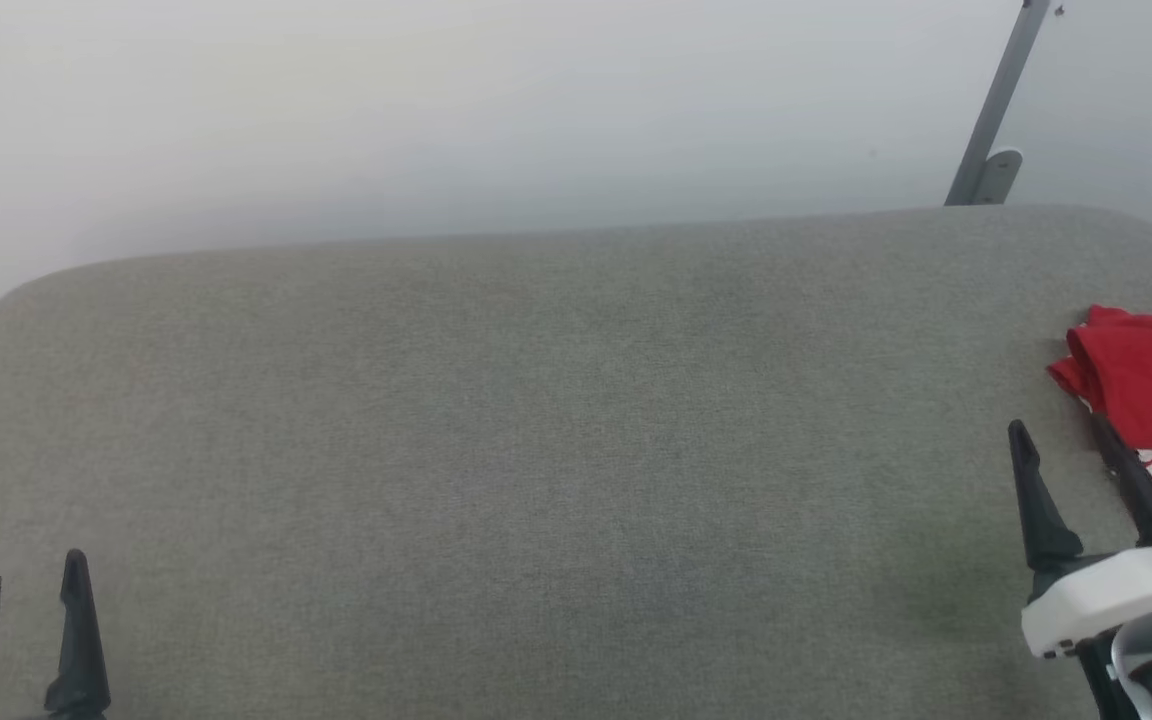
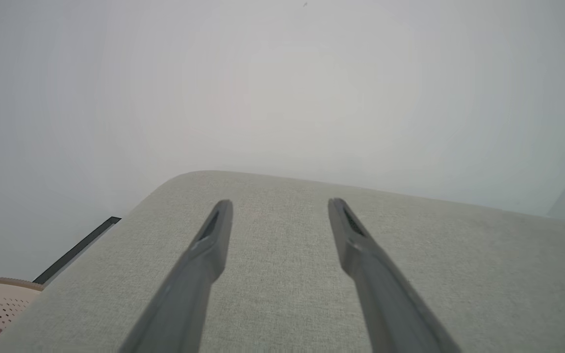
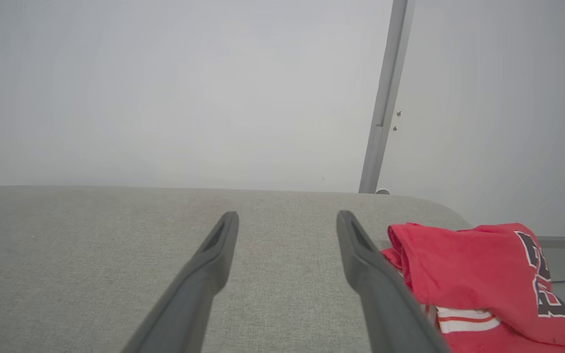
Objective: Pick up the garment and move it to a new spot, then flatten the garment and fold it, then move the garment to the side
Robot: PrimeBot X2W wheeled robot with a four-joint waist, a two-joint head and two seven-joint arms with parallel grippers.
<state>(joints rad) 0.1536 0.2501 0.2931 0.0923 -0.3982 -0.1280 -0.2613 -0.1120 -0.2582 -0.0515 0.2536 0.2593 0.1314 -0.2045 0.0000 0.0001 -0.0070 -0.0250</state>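
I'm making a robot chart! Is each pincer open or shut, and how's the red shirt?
Red shirt: folded, lying on the grey surface, not held.
Left pincer: open, empty.
Right pincer: open, empty, beside the shirt.

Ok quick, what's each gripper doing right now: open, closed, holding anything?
Left gripper: open, holding nothing.
Right gripper: open, holding nothing; the red garment lies right beside it.
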